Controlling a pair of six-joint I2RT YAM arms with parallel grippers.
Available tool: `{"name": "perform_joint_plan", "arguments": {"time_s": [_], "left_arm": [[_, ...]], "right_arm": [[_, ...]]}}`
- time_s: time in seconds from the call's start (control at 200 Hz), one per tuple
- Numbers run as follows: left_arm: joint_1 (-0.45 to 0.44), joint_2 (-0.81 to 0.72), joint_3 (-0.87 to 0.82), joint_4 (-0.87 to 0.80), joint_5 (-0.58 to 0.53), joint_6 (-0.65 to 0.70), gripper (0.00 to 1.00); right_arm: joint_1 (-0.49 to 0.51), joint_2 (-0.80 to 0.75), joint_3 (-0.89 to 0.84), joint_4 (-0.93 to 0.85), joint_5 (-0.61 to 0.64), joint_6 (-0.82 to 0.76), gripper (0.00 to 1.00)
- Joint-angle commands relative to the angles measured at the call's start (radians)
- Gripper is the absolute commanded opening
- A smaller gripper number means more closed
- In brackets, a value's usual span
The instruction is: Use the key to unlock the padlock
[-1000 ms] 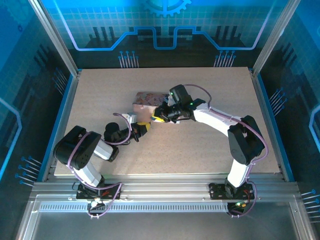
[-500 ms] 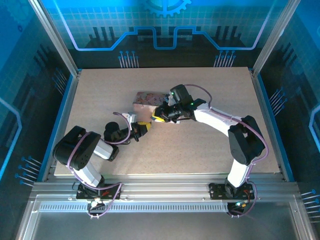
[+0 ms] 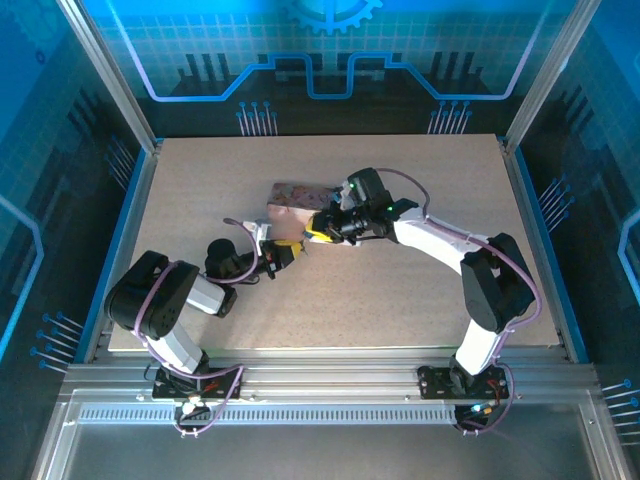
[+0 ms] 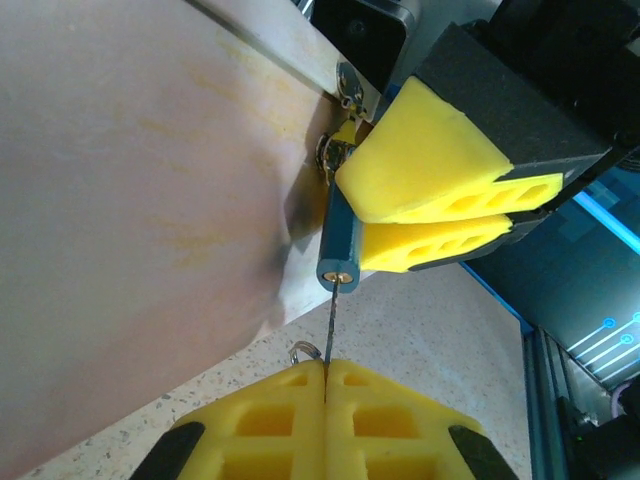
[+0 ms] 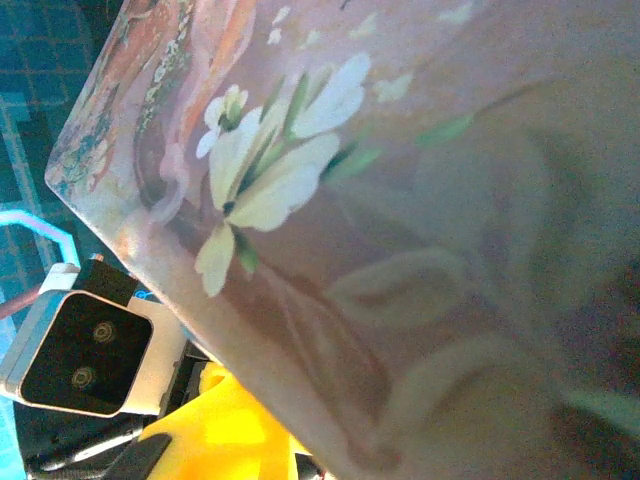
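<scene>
In the left wrist view the small blue-grey padlock (image 4: pixel 338 250) hangs beside the pink tin (image 4: pixel 130 190), its brass keyhole facing my left gripper. My right gripper (image 4: pixel 352 222) is shut on the padlock's body between its yellow fingers (image 4: pixel 440 180). The thin dark key (image 4: pixel 329 325) runs from the keyhole down into my left gripper (image 4: pixel 326 366), which is shut on it, with a small wire ring (image 4: pixel 305 351) at the tips. From above, the left gripper (image 3: pixel 285 250) and right gripper (image 3: pixel 318 233) meet tip to tip at the tin's (image 3: pixel 292 200) near side.
The flower-printed tin lid (image 5: pixel 400 200) sits right in front of the right wrist camera, with a yellow finger (image 5: pixel 215 430) below it. The speckled table (image 3: pixel 420 290) spreads around the arms inside a blue-edged metal frame (image 3: pixel 540 250).
The left arm has barely moved. The right gripper has nudged slightly right. Both grips are unchanged.
</scene>
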Motion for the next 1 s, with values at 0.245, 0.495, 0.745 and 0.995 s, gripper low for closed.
{"name": "perform_joint_plan", "arguments": {"time_s": [0.245, 0.495, 0.745, 0.995], "left_arm": [[0.009, -0.001, 0.049, 0.041, 0.039, -0.052, 0.0], [0.009, 0.005, 0.04, 0.039, 0.042, -0.039, 0.0], [0.009, 0.005, 0.026, 0.04, 0.066, -0.012, 0.0], [0.01, -0.004, 0.032, 0.04, 0.074, -0.022, 0.0]], "right_arm": [[-0.008, -0.007, -0.049, 0.213, -0.141, 0.073, 0.02], [-0.017, -0.023, -0.046, 0.187, -0.136, 0.055, 0.01], [-0.024, -0.037, -0.038, 0.146, -0.13, 0.026, 0.01], [-0.031, -0.042, -0.037, 0.134, -0.147, 0.008, 0.01]]}}
